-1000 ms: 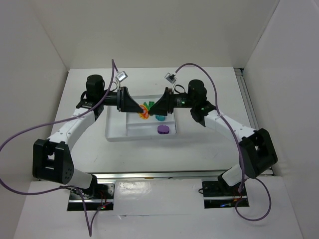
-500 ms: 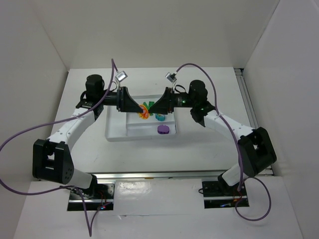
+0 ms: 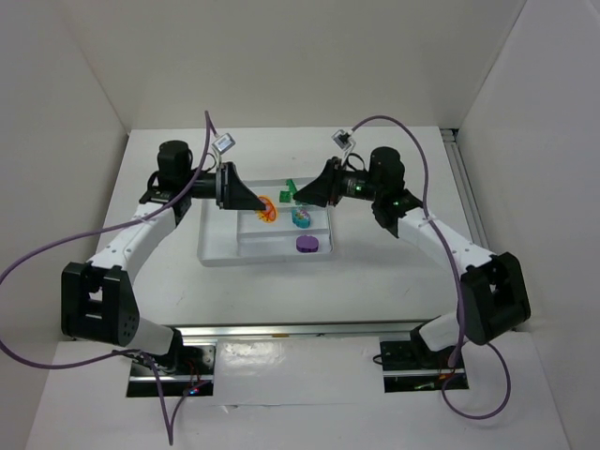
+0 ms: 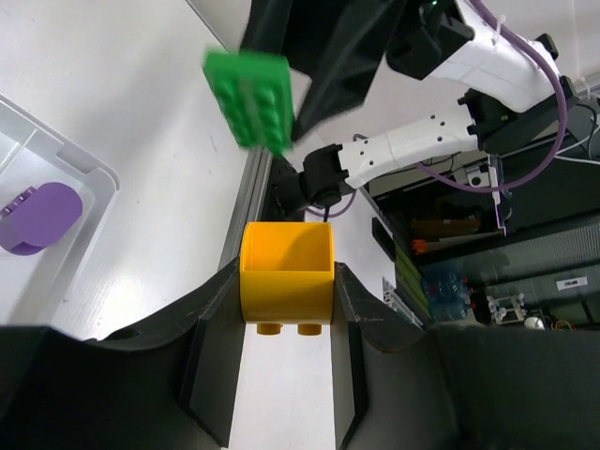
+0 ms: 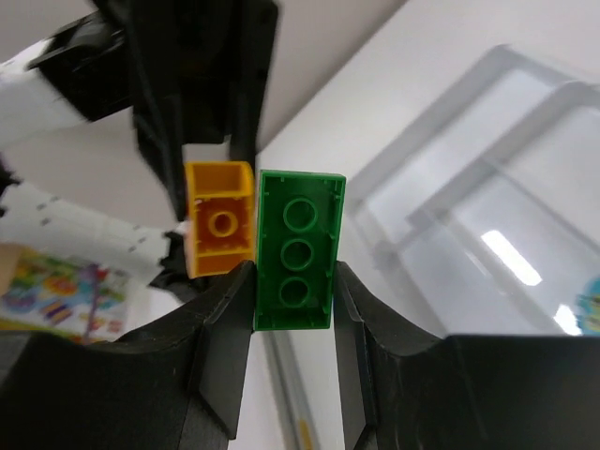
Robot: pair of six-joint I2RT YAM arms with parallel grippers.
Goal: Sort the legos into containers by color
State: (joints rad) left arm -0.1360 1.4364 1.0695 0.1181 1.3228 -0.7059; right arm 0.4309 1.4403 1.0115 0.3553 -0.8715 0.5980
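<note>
Stacked bricks separated above the white tray [image 3: 218, 242].
Left pincer [image 4: 286, 311] clamps the yellow brick [image 4: 286, 279], right pincer [image 5: 293, 286] the green brick [image 5: 298, 246]; newly pulled apart, each may now go to its own compartment.

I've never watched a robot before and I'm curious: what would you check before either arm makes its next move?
1. The left gripper shut on the yellow brick: ok.
2. The right gripper shut on the green brick: ok.
3. These two bricks apart, not joined: ok.
4. The purple piece and cyan-pink piece inside the white tray: ok.
5. Where in that tray green belongs: cannot tell.
</note>
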